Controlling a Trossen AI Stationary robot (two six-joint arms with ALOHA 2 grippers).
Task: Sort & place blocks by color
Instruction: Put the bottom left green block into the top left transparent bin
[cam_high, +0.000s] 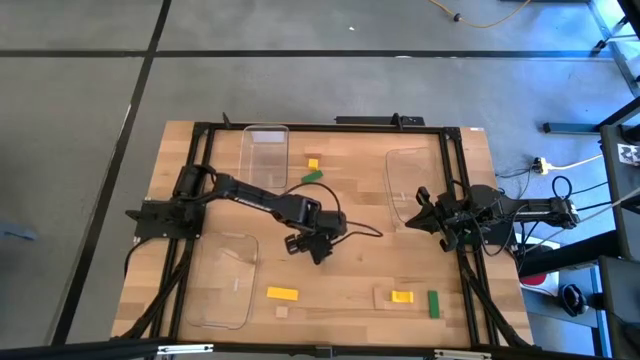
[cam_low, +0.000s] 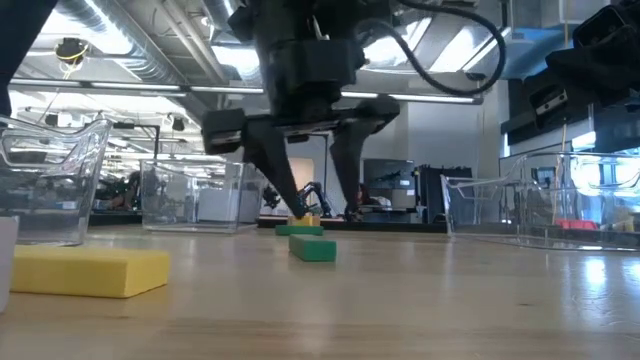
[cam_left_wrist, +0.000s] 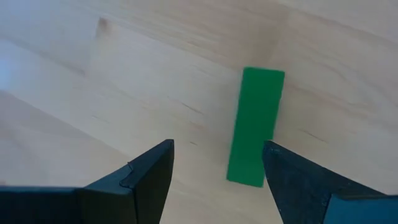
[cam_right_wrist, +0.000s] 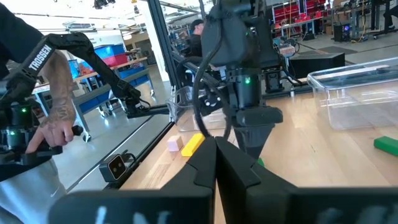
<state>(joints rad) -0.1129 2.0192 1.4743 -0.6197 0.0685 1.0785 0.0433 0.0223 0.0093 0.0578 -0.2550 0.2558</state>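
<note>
The left hand (cam_left_wrist: 214, 180) hangs partly open over mid-counter (cam_high: 360, 270), holding nothing; a green block (cam_left_wrist: 256, 126) lies flat just ahead of its fingertips (nearer one finger). The right hand (cam_high: 428, 222) waits shut by the counter's right side.

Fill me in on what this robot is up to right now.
It is sorting small blocks by color on a wooden table. The left gripper hangs open near the table's middle, directly over a green block that lies flat and is not yet gripped. The right gripper waits shut near the right-hand clear tray. Other blocks lie loose: a yellow block near the front edge, and another green block toward the front right.
</note>
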